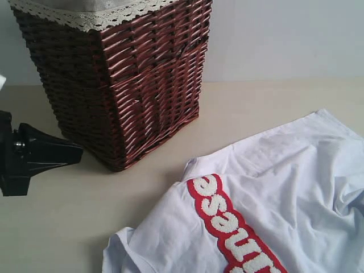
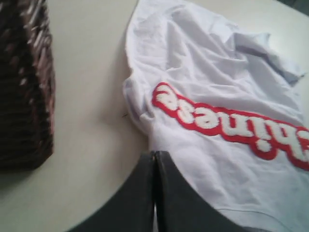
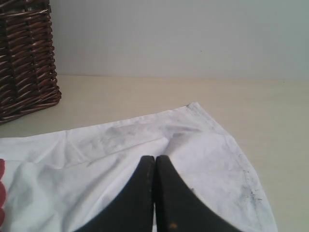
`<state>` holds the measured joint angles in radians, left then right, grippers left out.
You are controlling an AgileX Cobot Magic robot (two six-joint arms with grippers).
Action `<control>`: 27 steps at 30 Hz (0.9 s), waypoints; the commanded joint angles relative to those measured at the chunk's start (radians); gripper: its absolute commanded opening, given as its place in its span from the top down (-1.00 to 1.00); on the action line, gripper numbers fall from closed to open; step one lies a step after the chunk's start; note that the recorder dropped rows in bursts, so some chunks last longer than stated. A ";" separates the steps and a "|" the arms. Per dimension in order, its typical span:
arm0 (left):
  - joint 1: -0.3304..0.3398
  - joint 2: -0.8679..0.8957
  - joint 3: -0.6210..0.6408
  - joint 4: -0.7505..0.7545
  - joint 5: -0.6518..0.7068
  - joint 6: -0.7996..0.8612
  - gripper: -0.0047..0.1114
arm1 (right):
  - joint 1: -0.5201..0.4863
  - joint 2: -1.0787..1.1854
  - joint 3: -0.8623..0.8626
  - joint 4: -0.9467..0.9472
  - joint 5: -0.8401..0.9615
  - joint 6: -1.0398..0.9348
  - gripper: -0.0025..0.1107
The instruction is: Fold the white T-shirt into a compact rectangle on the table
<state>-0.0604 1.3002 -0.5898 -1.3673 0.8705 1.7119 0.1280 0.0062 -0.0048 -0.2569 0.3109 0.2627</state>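
ME: Black left pincer fills the near edge of its wrist view, jaws pressed together, nothing between them. Right pincer is the same: closed, empty.

DESK: Where's the cloth?

ME: White cotton T-shirt with fuzzy red-outlined lettering lies loose and rumpled on the pale beige matte worktop. It's near the dark brown wicker basket, with bare worktop between them. No fold made yet.

DESK: Which way from each arm?

ME: Ahead of and beneath both tips. Left one points across the lettered front; the red band runs crosswise to it. Right one sits over plain white fabric, a hemmed corner beyond its tips. Neither tip touches cloth.

DESK: Next?

ME: My guess is that both must open before any pinch. Right arm looks nearer that corner, so I'd start there.
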 commanded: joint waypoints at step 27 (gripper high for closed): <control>-0.224 0.447 -0.362 -0.377 -0.409 0.386 0.92 | -0.003 -0.006 0.005 -0.003 -0.005 0.002 0.96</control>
<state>-0.2822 1.7138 -0.9012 -1.7260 0.5300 2.0961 0.1280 0.0062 -0.0048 -0.2569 0.3109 0.2627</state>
